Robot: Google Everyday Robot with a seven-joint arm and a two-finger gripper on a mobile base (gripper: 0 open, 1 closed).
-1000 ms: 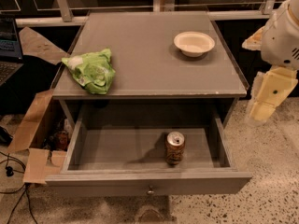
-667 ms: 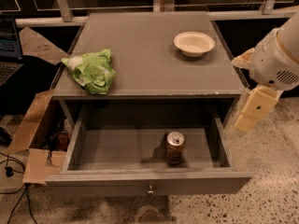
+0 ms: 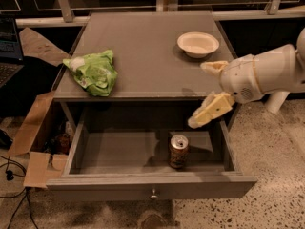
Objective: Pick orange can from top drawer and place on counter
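Note:
The orange can (image 3: pixel 178 151) stands upright inside the open top drawer (image 3: pixel 119 151), right of its middle, silver top up. The drawer's front panel with its small knob (image 3: pixel 153 193) faces me. The grey counter (image 3: pixel 147 46) lies above and behind the drawer. My gripper (image 3: pixel 198 94) comes in from the right on a white arm and hangs over the counter's front right corner, above and slightly right of the can. Its cream fingers (image 3: pixel 209 110) are spread apart and hold nothing. It does not touch the can.
A green-and-white wrinkly bag (image 3: pixel 93 72) lies on the counter's left front. A white bowl (image 3: pixel 198 43) sits at its back right. An open cardboard box (image 3: pixel 33 132) and cables lie on the floor at left. Speckled floor (image 3: pixel 271 166) lies at right. A railing runs behind.
My arm has swung left from beside the cabinet's right side. The gripper now hangs over the counter's front right corner, nearer the can. The can has not moved.

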